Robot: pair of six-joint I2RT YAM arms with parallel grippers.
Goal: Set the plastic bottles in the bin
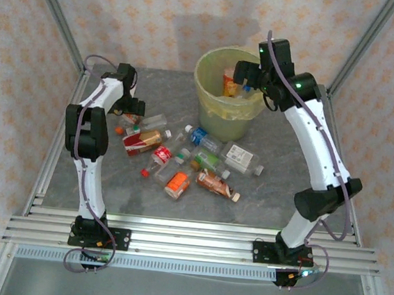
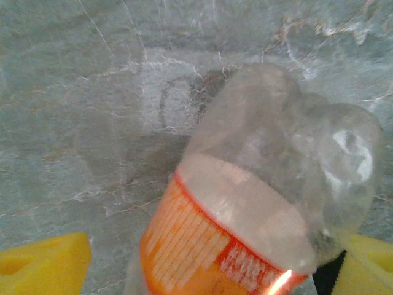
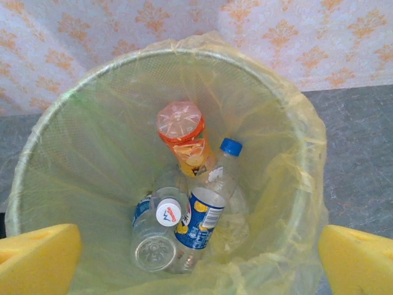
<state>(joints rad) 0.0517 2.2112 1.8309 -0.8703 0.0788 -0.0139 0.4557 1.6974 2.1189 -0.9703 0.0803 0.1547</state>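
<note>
Hovering above the bin (image 3: 86,153) rim, right pincer (image 3: 199,261) spread wide.

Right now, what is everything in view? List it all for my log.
plastic bottles on table: about ten, clear with red, orange, blue, green or white labels, scattered mid-table
plastic bottles in bin: at least three, orange and blue labels, at the bottom
bin: one, pale yellow-green, bagged, far centre
table: one, grey marbled
left gripper: open, yellow pads either side of an orange-labelled bottle
right gripper: open, above the bin
</note>
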